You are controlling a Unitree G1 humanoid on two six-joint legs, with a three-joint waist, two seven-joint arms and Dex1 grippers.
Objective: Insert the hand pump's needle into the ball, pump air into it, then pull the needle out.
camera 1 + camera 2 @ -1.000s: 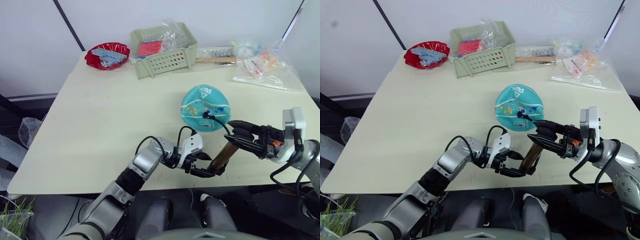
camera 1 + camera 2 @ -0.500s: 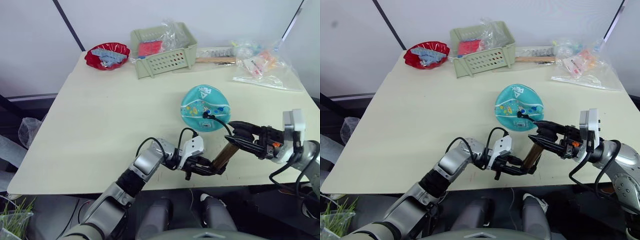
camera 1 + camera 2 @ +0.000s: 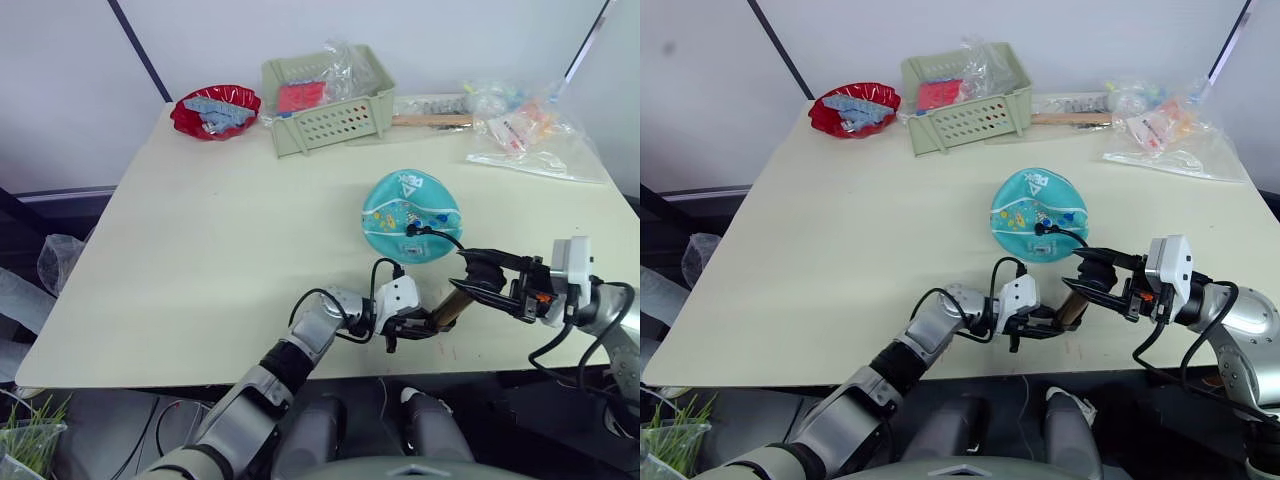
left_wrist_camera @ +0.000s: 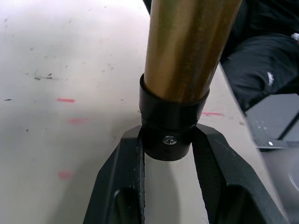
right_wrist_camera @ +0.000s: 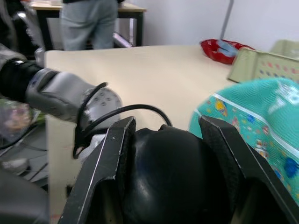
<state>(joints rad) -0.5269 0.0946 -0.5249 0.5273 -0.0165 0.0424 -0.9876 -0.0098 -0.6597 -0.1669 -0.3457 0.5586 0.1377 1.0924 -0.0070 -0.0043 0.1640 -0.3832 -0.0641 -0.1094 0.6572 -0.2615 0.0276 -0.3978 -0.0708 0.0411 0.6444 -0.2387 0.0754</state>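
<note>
The teal ball (image 3: pixel 410 215) rests on the table right of centre, with the pump's thin black hose (image 3: pixel 438 233) curving onto its near side; the needle itself is too small to make out. The bronze hand pump (image 3: pixel 452 308) lies tilted near the table's front edge. My left gripper (image 3: pixel 425 328) is shut on its lower black end cap (image 4: pixel 168 130). My right gripper (image 3: pixel 472 277) is shut on the pump's black upper handle (image 5: pixel 173 172), just in front of the ball (image 5: pixel 261 121).
A red bowl (image 3: pixel 214 110) sits at the far left corner, a pale green basket (image 3: pixel 328 100) beside it, a wooden stick (image 3: pixel 432 120) and plastic bags (image 3: pixel 525 135) at the far right. A person (image 5: pixel 88 21) stands left of the table.
My left gripper has slid right along the front edge and closed on the pump's lower cap. The right gripper has drawn nearer, and the visible bronze barrel between them is shorter.
</note>
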